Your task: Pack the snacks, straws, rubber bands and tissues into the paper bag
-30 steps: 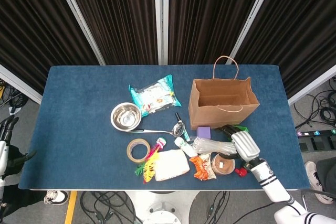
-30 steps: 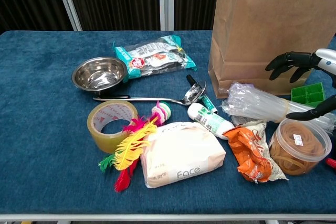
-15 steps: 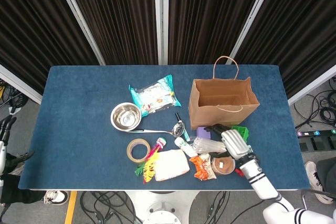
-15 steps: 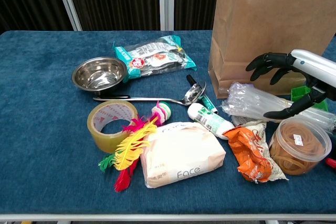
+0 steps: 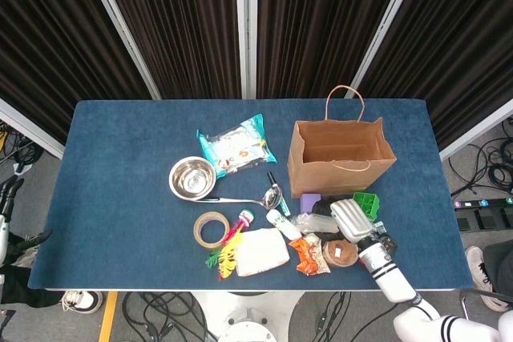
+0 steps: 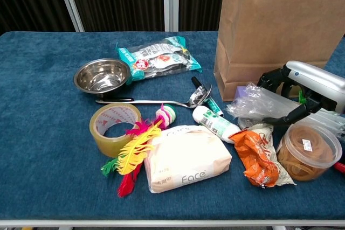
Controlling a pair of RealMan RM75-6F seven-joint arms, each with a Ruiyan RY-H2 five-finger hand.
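Right hand (image 6: 302, 87) has slid in leftward compared to half a second ago and now sits low right on top of the clear bag of straws (image 6: 264, 103), where before it was hovering further right with daylight under it. Fingers (image 6: 269, 79) are curled down over the far side of the plastic and the thumb reaches along the near side, touching the wrap, so it looks like a loose clasp around the bundle; whether it's actually squeezing I can't tell. The bag itself looks a bit more bunched up toward the fingers than earlier. Just behind the fingers stands the paper bag (image 5: 341, 154), upright with its mouth open, and a purple block (image 5: 310, 202) sits at its base beside the fingertips. Just nearer than the thumb is the tub of rubber bands (image 6: 307, 152), and the orange snack packet (image 6: 259, 154) lies just left of that, so it's tight on that near side. Further left of the fingers are the white bottle (image 6: 215, 124), the tissue pack (image 6: 186, 157), feathers (image 6: 135, 154), tape roll (image 6: 114, 127), ladle (image 6: 156, 102) and steel bowl (image 6: 102, 75), with the teal snack bag (image 6: 159, 57) behind them. Most open cloth is way off to the left of the table (image 5: 112, 174). Left hand (image 5: 8, 198) hangs off the table's left edge, too small to read.
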